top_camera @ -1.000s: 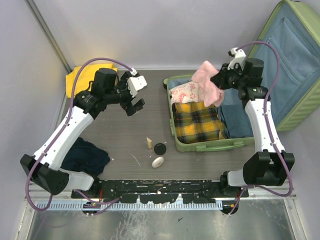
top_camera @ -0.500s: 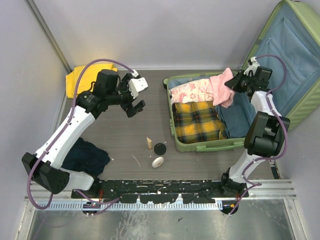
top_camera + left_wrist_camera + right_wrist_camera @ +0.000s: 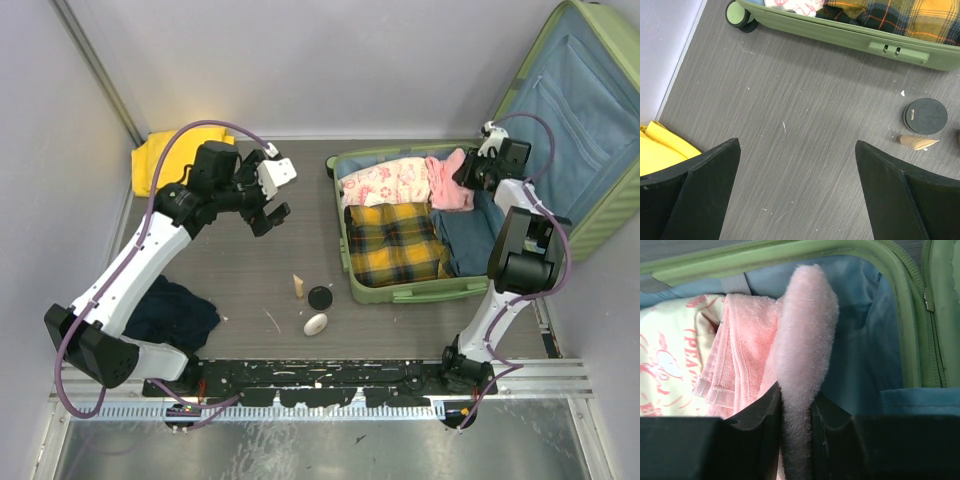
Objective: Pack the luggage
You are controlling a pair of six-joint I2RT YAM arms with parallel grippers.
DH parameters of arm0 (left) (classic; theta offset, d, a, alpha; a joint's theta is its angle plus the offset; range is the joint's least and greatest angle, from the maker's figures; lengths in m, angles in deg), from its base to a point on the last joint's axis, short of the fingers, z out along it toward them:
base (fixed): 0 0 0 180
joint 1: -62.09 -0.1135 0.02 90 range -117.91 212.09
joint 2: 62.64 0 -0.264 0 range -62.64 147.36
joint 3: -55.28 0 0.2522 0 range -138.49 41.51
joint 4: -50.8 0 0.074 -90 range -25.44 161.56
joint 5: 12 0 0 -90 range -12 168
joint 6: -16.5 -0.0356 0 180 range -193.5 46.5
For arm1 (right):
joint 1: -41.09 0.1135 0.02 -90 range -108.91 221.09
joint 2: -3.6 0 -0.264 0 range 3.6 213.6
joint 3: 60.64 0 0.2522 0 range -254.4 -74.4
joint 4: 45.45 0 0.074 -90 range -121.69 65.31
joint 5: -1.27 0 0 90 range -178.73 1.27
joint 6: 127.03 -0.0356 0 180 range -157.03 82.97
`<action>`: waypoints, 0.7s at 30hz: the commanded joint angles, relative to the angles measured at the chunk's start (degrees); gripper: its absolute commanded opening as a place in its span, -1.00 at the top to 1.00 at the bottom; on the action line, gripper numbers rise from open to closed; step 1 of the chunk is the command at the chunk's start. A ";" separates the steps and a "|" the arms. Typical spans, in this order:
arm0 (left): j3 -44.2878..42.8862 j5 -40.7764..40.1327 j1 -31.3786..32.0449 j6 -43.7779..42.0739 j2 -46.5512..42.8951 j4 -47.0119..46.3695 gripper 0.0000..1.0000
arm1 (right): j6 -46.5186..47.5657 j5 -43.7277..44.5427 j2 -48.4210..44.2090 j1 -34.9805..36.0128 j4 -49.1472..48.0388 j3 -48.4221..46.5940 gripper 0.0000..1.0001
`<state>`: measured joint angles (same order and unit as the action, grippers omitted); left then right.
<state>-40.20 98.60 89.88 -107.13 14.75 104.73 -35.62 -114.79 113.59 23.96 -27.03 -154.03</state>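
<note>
The luggage (image 3: 420,290), a light-green suitcase with blue lining, lies open at the right with its lid (image 3: 585,110) leaning back. My right gripper (image 3: 468,172) is over its far right corner, shut on a pink towel (image 3: 447,180). In the right wrist view the pink towel (image 3: 805,330) is pinched between the fingers of my right gripper (image 3: 796,395) and drapes onto the clothes in the luggage (image 3: 905,340). My left gripper (image 3: 272,215) hangs open over bare table left of the suitcase. The left wrist view shows my left gripper (image 3: 797,145) holding nothing, the luggage (image 3: 840,35) beyond it.
Inside the suitcase lie a yellow plaid garment (image 3: 395,242), a white floral cloth (image 3: 385,182) and a blue garment (image 3: 470,240). On the table sit a black round disc (image 3: 320,297), a wooden cone (image 3: 298,287), a white oval (image 3: 316,324), a yellow cloth (image 3: 165,155) and a dark blue cloth (image 3: 175,312).
My right gripper has carried the pink towel right and down into the suitcase's far right corner, where it now rests on the clothes. The left arm has barely moved.
</note>
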 commanded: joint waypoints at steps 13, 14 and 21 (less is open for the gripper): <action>-1.86 -9.79 -2.45 7.95 4.44 -3.19 -0.96 | 13.19 9.59 -7.61 2.22 3.27 -8.10 -0.73; -2.84 -10.03 -3.31 9.41 5.67 -3.03 -0.96 | 13.75 9.81 -8.01 2.26 3.99 -8.61 -0.79; -10.80 -10.01 -12.71 18.41 16.58 -2.19 -0.96 | 14.85 4.83 -10.19 2.31 13.78 -13.18 -0.86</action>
<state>-45.55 89.66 81.80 -95.28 27.62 104.24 -22.06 -106.07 107.63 26.28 -18.74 -163.26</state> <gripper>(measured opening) 0.982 0.915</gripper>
